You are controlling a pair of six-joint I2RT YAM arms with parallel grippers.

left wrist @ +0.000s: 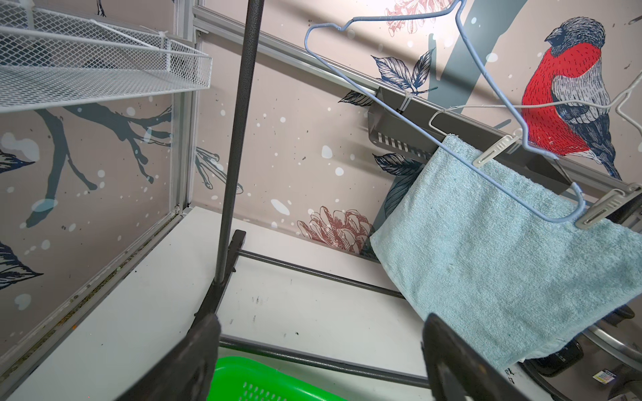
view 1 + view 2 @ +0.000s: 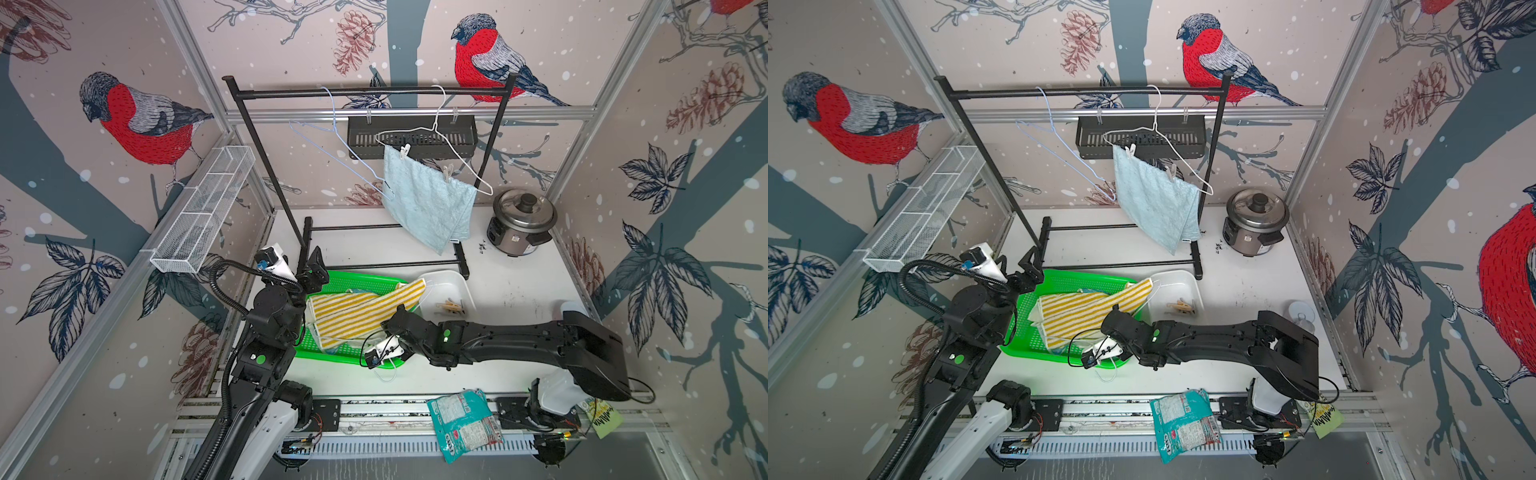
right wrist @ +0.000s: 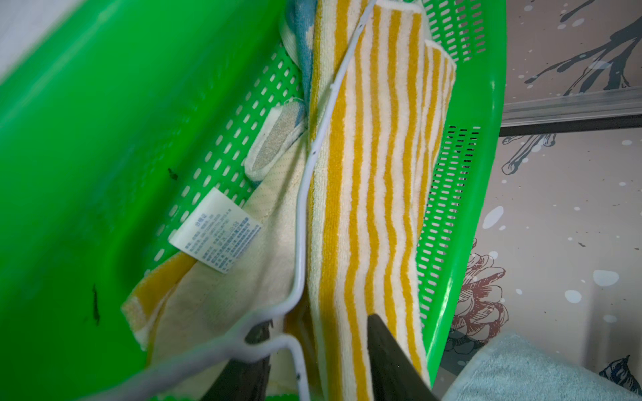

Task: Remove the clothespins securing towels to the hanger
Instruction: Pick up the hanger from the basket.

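A: Where are the clothespins (image 1: pixel 495 151) found?

B: Two pale ones are seen clipped along the top edge of the blue towel (image 1: pixel 503 260), which is draped over the white hanger (image 2: pixel 435 124) on the rack (image 2: pixel 374 92). A blue hanger (image 2: pixel 337 137) is hung beside it. Tan pins (image 2: pixel 451 308) are seen lying in the tub (image 2: pixel 461 286).

A: And the other towels?

B: The striped towel (image 3: pixel 364 173) is piled in the basket (image 3: pixel 87 139), with a teal towel (image 3: pixel 300 38) partly covered beneath it. A loose hanger (image 3: pixel 302 208) is laid across both.

A: How are the grippers held?

B: The left gripper (image 1: pixel 321 319) is spread wide with nothing between its jaws, near the rack's post by the basket. The right gripper (image 3: pixel 316 323) is lowered into the basket; the striped towel and the loose hanger's wire are seen between its jaws. Whether either is gripped cannot be told.
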